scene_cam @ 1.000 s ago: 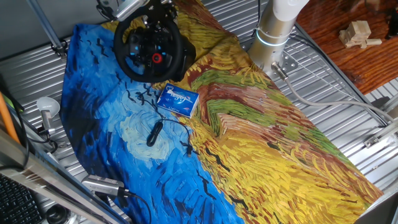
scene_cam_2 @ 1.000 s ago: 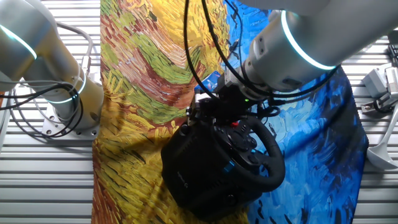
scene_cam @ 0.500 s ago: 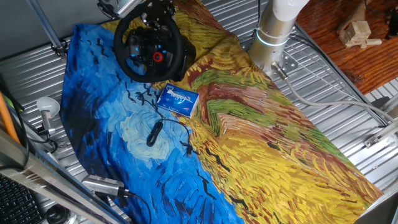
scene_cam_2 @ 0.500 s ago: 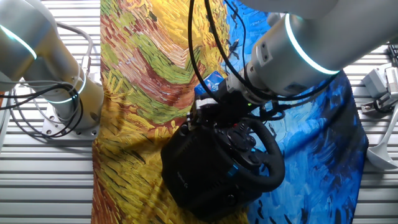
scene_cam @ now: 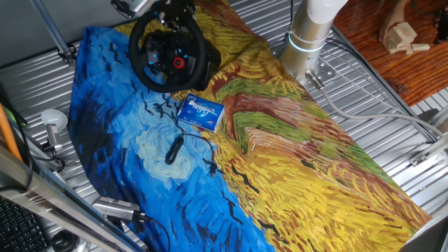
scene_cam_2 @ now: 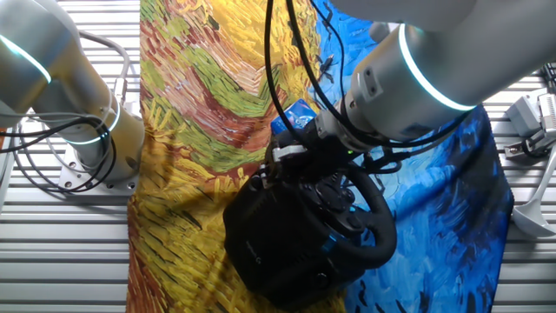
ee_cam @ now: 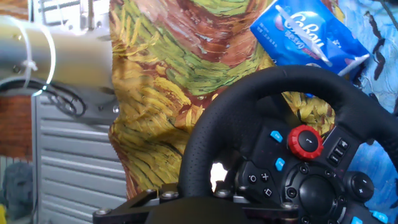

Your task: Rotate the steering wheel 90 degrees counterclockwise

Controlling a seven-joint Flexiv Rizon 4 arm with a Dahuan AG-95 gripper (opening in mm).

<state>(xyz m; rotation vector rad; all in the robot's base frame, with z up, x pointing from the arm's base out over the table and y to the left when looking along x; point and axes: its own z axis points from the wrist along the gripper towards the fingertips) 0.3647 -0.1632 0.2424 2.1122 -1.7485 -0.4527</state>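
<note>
The black steering wheel stands on its bulky base at the far left end of the painted cloth, with its red knob on the hub. My gripper sits at the top of the rim, shut on it. In the other fixed view the gripper clamps the wheel from above the base. The hand view looks along the fingers: the wheel's rim runs down between them at the gripper, and the red knob and blue buttons lie to the right.
A small blue packet lies just in front of the wheel, with a thin black cable and plug beyond it. The arm's base stands at the cloth's edge. Metal slats surround the cloth; a wooden toy sits far right.
The gripper and arm have shifted slightly while holding the rim, and the wheel's hub has turned a little; the red knob sits slightly higher than a second ago.
</note>
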